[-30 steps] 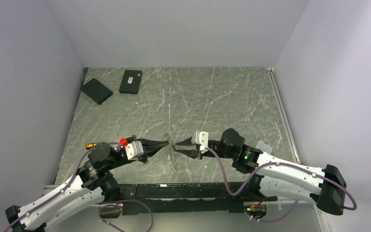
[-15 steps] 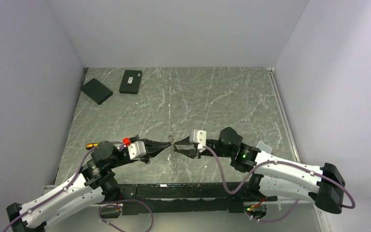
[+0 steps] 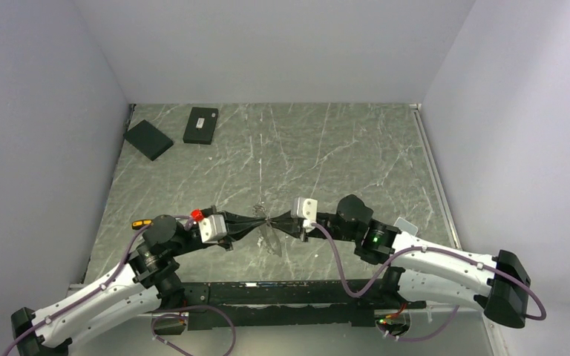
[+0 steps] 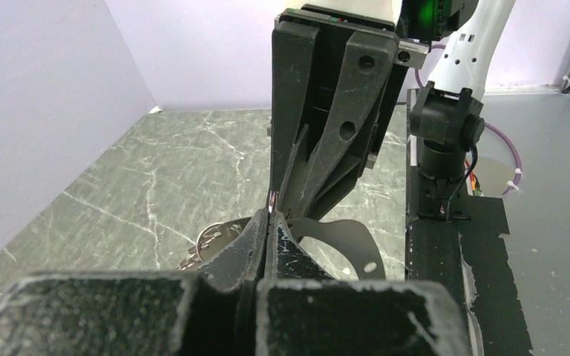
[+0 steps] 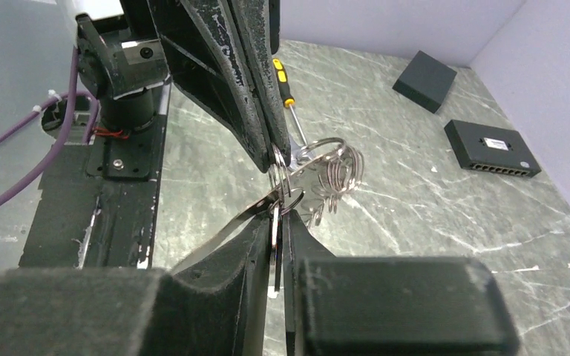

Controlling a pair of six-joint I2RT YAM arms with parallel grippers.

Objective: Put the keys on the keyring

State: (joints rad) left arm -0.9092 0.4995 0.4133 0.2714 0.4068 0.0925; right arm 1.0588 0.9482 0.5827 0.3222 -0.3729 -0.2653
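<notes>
Above the table's front middle, my two grippers meet tip to tip. The left gripper (image 3: 260,220) (image 4: 269,216) is shut on the thin wire keyring (image 5: 332,143), which also shows in the left wrist view, the keyring (image 4: 209,239) hanging just left of the fingers. A long flat grey strip and a bunch of wire rings dangle there; from above, the strip hangs below the tips. My right gripper (image 3: 274,221) (image 5: 277,213) is shut on one flat key (image 5: 275,239), held edge-on with its head at the ring.
Two black boxes (image 3: 148,139) (image 3: 201,124) lie at the back left. A yellow-handled screwdriver (image 5: 282,80) lies behind the left arm. A small white card (image 3: 405,224) sits by the right arm. The black base rail (image 3: 289,293) runs along the near edge.
Both grippers have closed the gap between them and now touch tips. The right jaws narrowed onto the key. The hanging strip has swung slightly.
</notes>
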